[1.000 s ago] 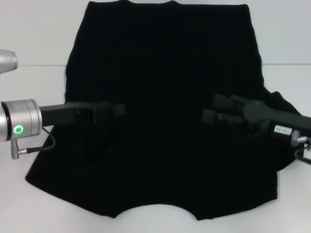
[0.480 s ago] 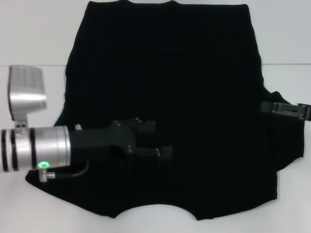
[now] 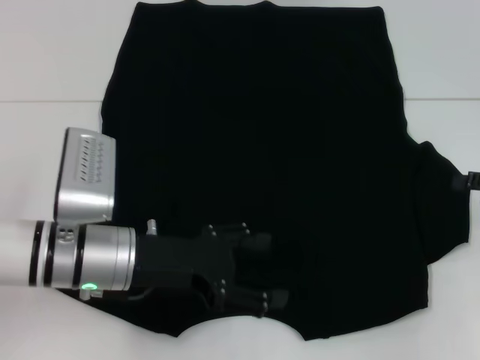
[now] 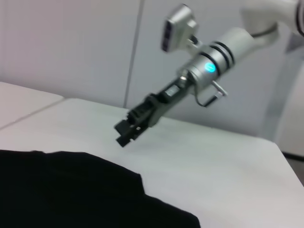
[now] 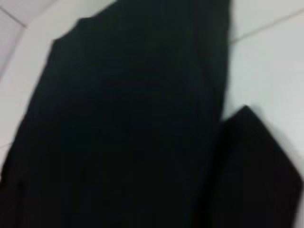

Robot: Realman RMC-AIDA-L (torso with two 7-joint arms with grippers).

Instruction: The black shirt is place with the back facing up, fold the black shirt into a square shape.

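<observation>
Just one black shirt, flat.

No text, label, brand or number can be read anywhere in these views. The black shirt is plain, with no print. The only sign-like marks are a small white label on the right gripper and small indicator lights: a green one on the left arm's silver wrist collar and a blue-green one on the right arm's collar.
</observation>
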